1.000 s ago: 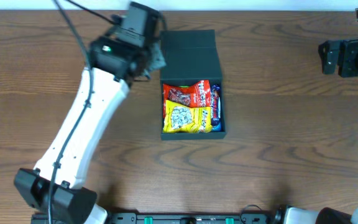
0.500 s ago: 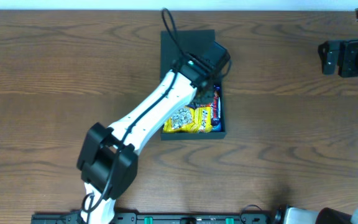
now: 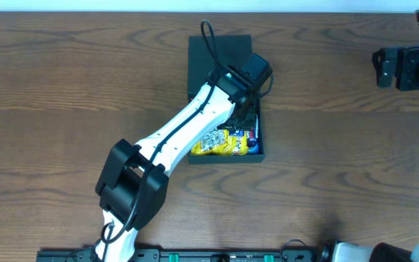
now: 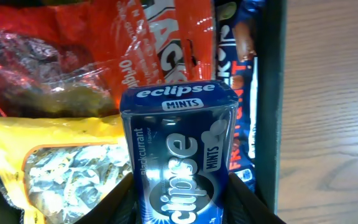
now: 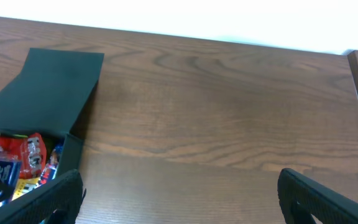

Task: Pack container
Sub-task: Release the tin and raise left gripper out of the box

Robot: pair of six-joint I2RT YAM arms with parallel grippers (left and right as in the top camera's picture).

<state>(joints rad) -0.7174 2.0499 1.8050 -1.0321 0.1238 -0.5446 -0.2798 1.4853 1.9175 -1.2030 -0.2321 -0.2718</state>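
Because the last item must go into what little room remains, the left gripper (image 4: 182, 208) has its jaws closed on the two sides of the blue mint tin (image 4: 179, 149), poised directly over the packed goods. Just beneath lie a yellow packet (image 4: 61, 174) and a red packet (image 4: 104, 56), with a blue bar (image 4: 241, 68) tucked along the right wall. I take that crowding to be why the tin hangs toward that side. All of it sits in the container (image 3: 224, 159), near the middle of the worktop (image 3: 64, 80), with its lid (image 3: 220, 51) folded back flat for access. Far off, the right gripper (image 5: 179, 186) hovers with its jaws spread wide and empty, well clear of the work.
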